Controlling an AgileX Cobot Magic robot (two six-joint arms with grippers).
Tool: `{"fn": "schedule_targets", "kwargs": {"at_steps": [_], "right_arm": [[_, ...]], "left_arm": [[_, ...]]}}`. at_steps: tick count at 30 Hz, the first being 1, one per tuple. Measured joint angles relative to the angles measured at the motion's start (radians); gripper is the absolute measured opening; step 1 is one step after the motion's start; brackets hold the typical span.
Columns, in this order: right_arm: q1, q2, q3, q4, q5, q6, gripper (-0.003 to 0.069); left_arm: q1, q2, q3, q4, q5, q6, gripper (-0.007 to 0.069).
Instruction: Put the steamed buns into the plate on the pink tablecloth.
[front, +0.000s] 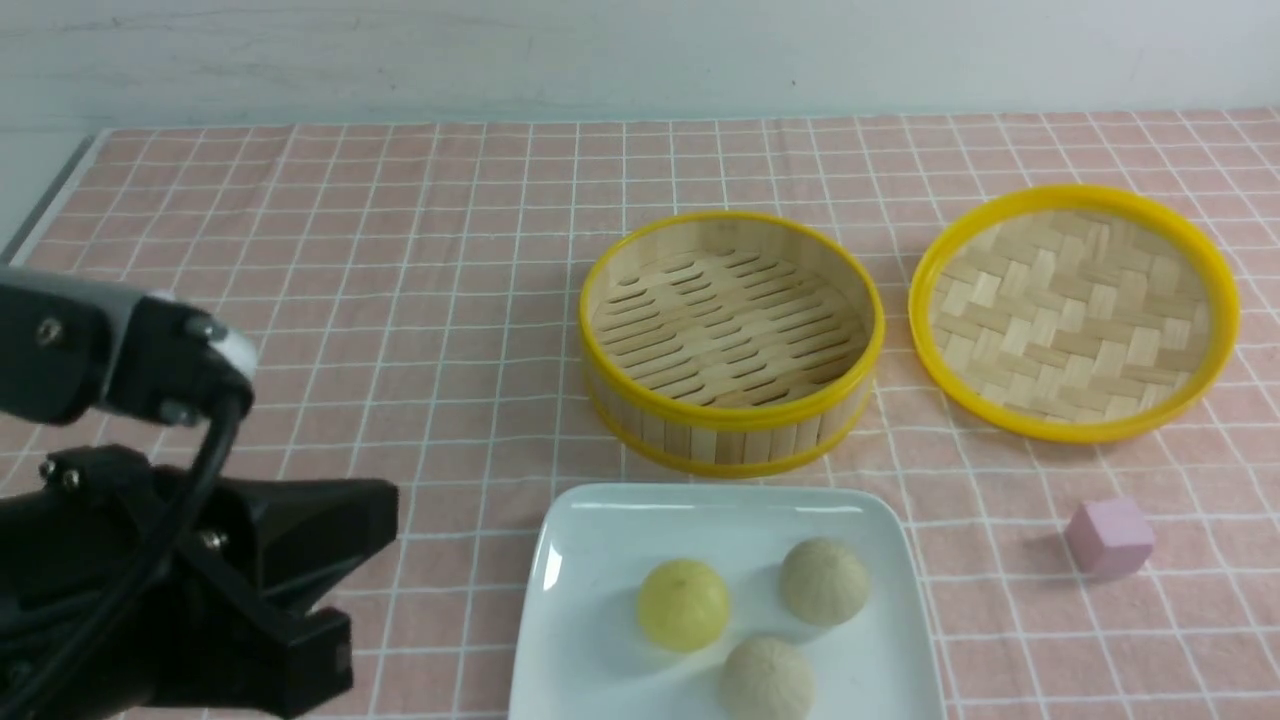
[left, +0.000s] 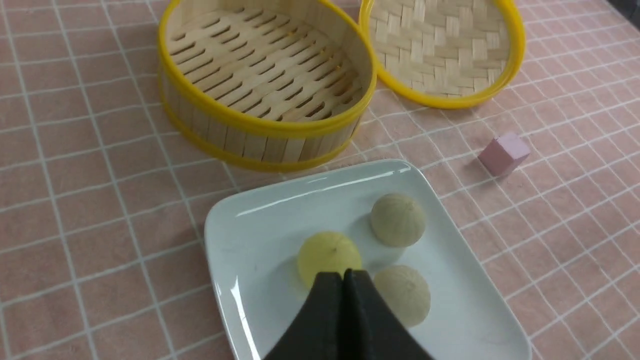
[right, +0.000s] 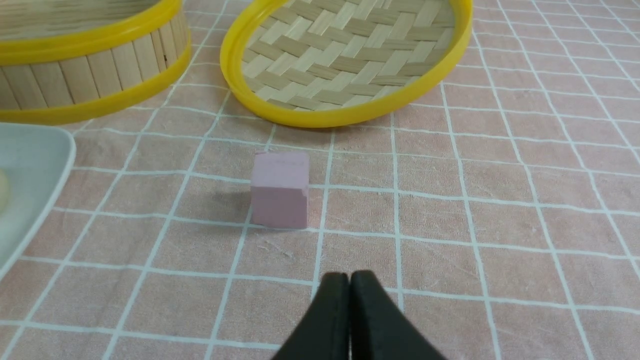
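Observation:
Three steamed buns lie in the white plate (front: 600, 520) on the pink tablecloth (front: 400, 300): a pale yellow bun (front: 683, 604) and two greyish-beige buns (front: 824, 581) (front: 767, 680). The left wrist view shows the plate (left: 250, 235), the yellow bun (left: 327, 252) and the beige buns (left: 398, 220) (left: 405, 295). My left gripper (left: 343, 275) is shut and empty, high over the cloth left of the plate; its arm fills the front view's lower left (front: 330, 590). My right gripper (right: 349, 277) is shut and empty over bare cloth, out of the front view.
The empty yellow-rimmed bamboo steamer (front: 730, 340) stands behind the plate, its woven lid (front: 1073, 310) upturned to its right. A small pink cube (front: 1108, 536) sits right of the plate, just ahead of my right gripper in the right wrist view (right: 280, 190).

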Motion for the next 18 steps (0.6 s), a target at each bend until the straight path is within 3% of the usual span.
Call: {"fn": "schedule_targets", "kwargs": {"at_steps": [14, 18], "right_arm": [[0.0, 0.0, 0.0, -0.001, 0.0, 0.0, 0.0048], [0.0, 0.0, 0.0, -0.001, 0.0, 0.0, 0.0057]], "left_arm": [[0.001, 0.012, 0.033, 0.027, 0.042, -0.003, 0.0015], [0.052, -0.033, 0.083, 0.025, -0.017, -0.002, 0.002]]}}
